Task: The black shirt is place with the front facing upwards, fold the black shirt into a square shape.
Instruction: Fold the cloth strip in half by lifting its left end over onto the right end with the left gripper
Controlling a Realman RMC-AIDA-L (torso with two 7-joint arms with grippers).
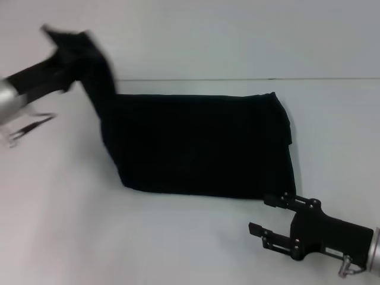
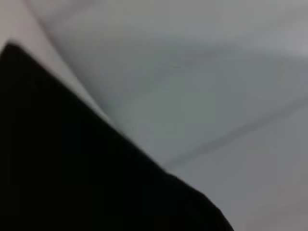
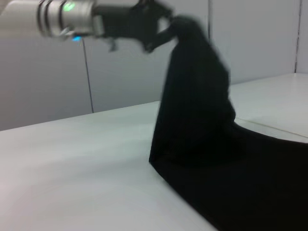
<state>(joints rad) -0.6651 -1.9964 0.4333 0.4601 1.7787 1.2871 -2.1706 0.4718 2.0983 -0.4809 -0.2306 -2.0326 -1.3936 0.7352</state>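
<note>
The black shirt (image 1: 202,145) lies folded into a wide rectangle on the white table, with no lettering showing. Its left end is pulled up into a peak. My left gripper (image 1: 62,44) is shut on that raised end, held high above the table at the far left; in the right wrist view the left gripper (image 3: 154,26) holds the cloth's top and the black shirt (image 3: 197,110) hangs from it like a tent. Black cloth (image 2: 72,168) fills a corner of the left wrist view. My right gripper (image 1: 270,217) hovers open near the shirt's front right corner, holding nothing.
The white table (image 1: 71,225) spreads around the shirt. A seam or edge line (image 1: 196,79) runs across behind the shirt. A pale wall with a vertical joint (image 3: 88,72) stands beyond the table.
</note>
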